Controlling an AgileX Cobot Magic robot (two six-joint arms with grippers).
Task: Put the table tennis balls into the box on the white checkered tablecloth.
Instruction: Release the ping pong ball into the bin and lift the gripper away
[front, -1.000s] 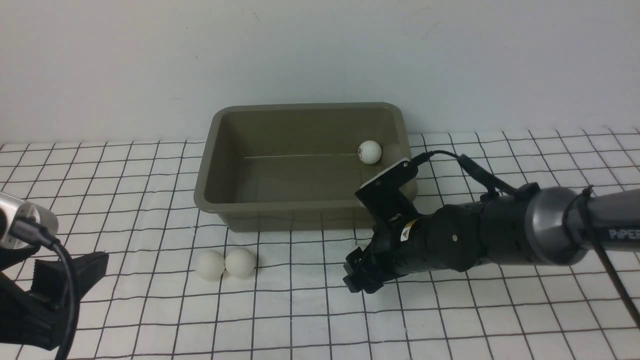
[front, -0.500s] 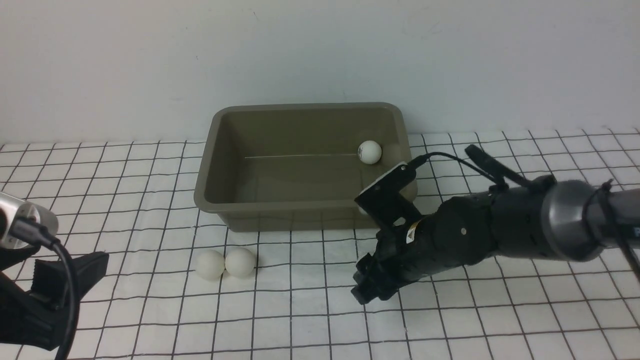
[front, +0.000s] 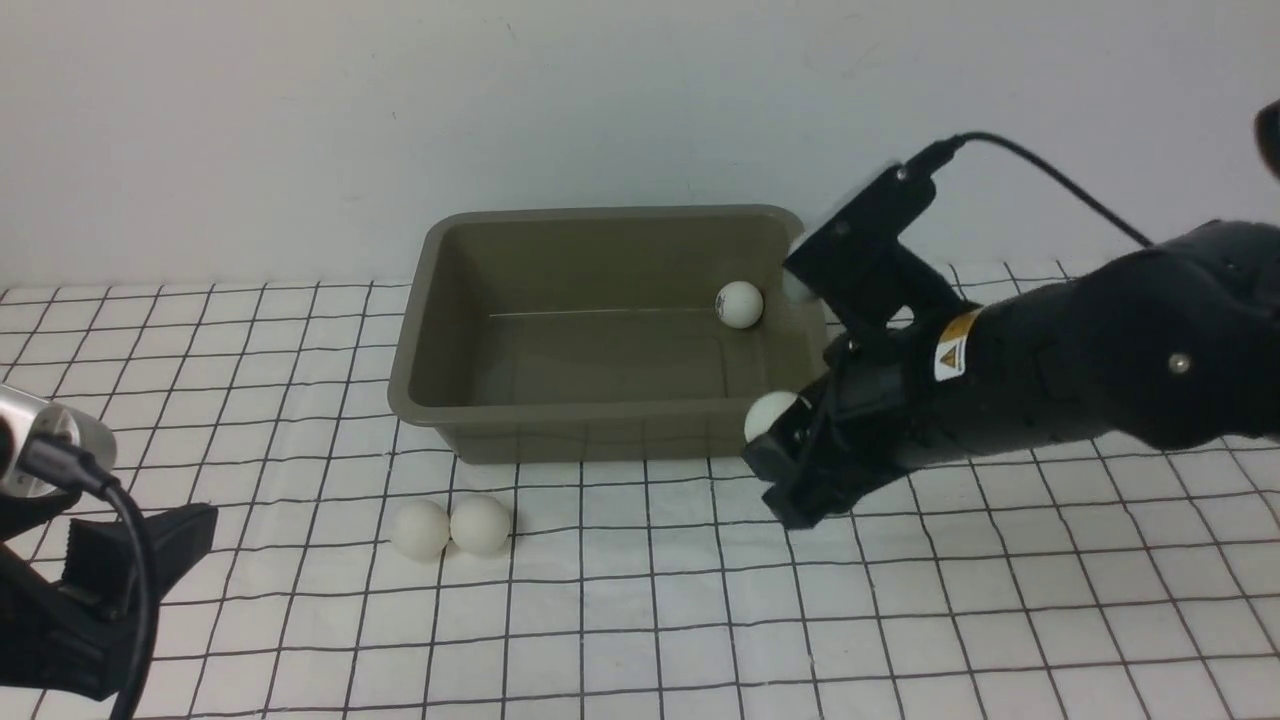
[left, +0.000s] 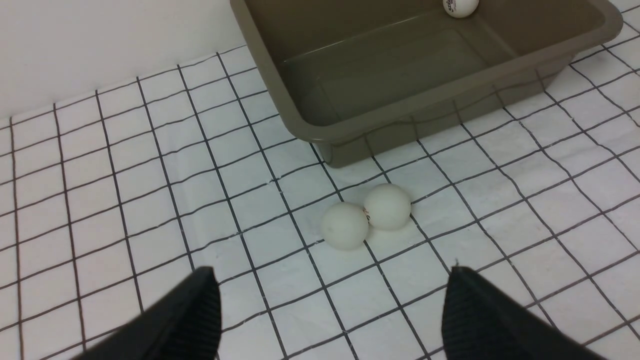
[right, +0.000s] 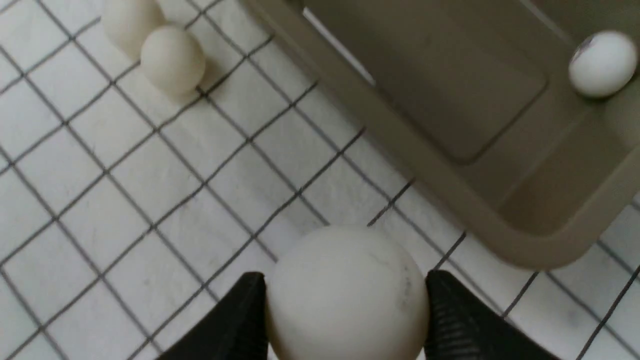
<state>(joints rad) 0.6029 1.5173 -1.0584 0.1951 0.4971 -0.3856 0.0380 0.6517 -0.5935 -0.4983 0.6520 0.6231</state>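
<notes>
Right fingers (right: 235, 320) clamp one ball (right: 347, 295) beside box (right: 450, 210); left fingers (left: 190, 315) apart near two balls (left: 345, 225).

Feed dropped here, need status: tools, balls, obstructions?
Right tool shut on ball, beside box corner. Left tool open, empty. Second ball in box, two more touching on cloth. Nothing blocking.

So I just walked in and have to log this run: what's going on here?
A two-armed robot is collecting table tennis balls into the olive-brown box on the checkered tablecloth. Its right gripper is shut on a white ball, held just outside the box's near right corner, not yet over the opening. A second ball lies inside the box by its far right corner. The last two balls sit touching each other on the cloth in front of the box. The left gripper hangs open near them, holding nothing.
</notes>
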